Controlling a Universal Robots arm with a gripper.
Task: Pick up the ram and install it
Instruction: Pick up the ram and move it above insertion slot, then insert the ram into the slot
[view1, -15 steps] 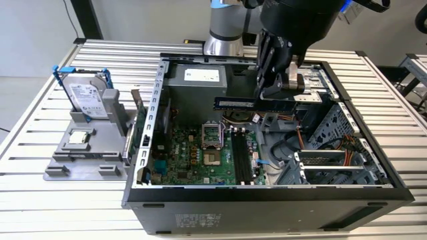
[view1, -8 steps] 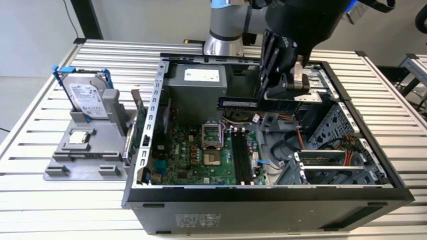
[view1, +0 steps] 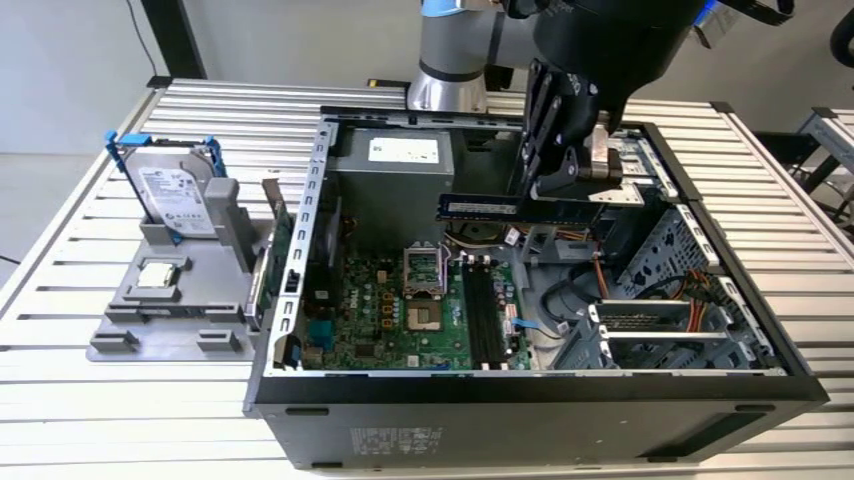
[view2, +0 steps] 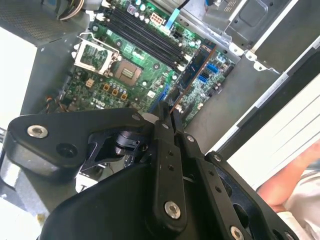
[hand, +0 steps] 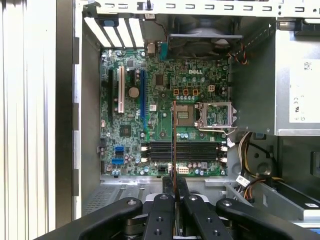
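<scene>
The fingers (hand: 164, 210) are closed on the ram (view1: 514, 207), pinching its flat faces near the middle. The stick therefore rides on edge, a hold that appears suited to edge-first seating. The ram hangs above the motherboard (hand: 150, 125), clear of it and above the open computer case (view1: 287, 300). Its length lies across the motherboard's black memory slots (hand: 182, 149) rather than along them. It is a long, thin, dark board with a pale label on one face.
</scene>
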